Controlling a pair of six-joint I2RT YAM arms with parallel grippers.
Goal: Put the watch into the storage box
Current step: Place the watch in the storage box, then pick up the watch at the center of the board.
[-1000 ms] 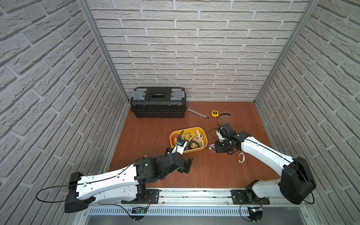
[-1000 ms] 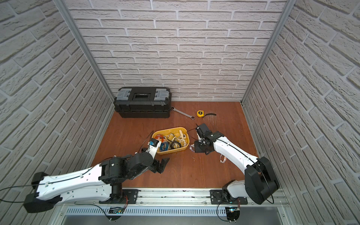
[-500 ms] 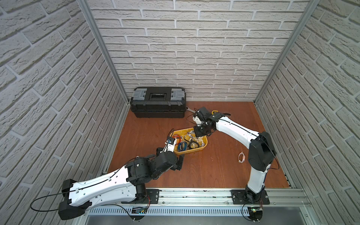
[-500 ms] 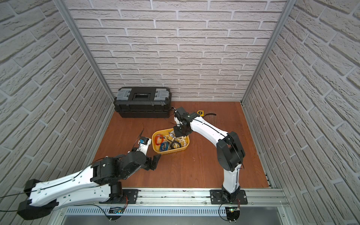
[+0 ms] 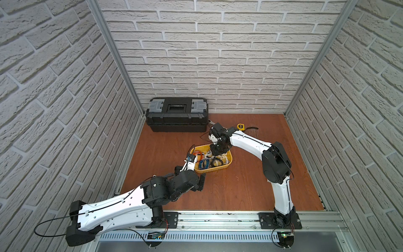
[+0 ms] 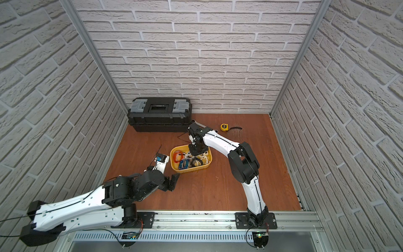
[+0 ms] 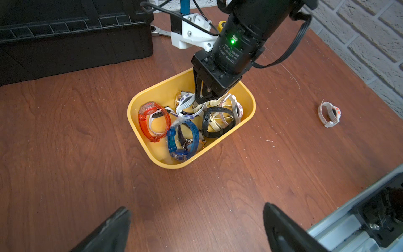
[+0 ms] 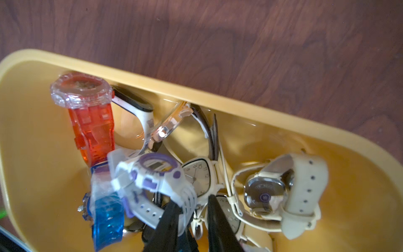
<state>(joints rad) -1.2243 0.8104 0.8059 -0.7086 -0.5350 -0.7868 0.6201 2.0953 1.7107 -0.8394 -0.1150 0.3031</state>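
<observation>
White-purple watch inside yellow storage box

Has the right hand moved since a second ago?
Yes. The right hand went from beside the storage box to over it, nearer the black toolbox.

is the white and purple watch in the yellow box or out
In: the white and purple watch lies within the storage box rim, on top of other watches.

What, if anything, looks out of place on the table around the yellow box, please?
One white-and-orange watch lies alone on the wooden table, apart from the yellow storage box, where the other watches are piled.
</observation>
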